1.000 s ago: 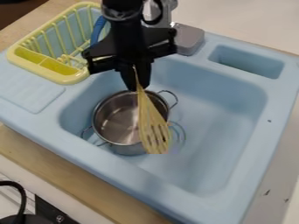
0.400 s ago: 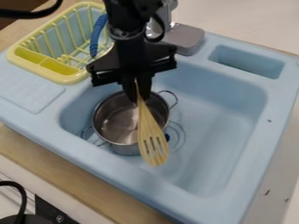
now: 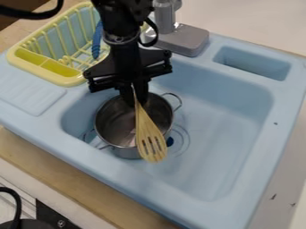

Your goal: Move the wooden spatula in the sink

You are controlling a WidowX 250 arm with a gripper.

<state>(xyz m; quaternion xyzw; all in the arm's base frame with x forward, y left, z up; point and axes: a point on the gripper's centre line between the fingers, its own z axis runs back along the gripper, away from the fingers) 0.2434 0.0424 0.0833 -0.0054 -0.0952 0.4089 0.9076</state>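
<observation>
Wooden spatula pinched by gripper, over pot in sink.
Handle of the slotted, pale wooden spatula (image 3: 145, 127) is clamped between the fingers of the black two-finger gripper (image 3: 135, 100), centre-left of the frame; head is angled downward across the near rim of the round, shiny metal pot (image 3: 115, 123), contact unclear. Pot is seated in the light-blue plastic sink (image 3: 227, 120). Yellow plastic dish rack (image 3: 42, 75) is placed upper left, grey faucet (image 3: 185, 39) top centre.
</observation>
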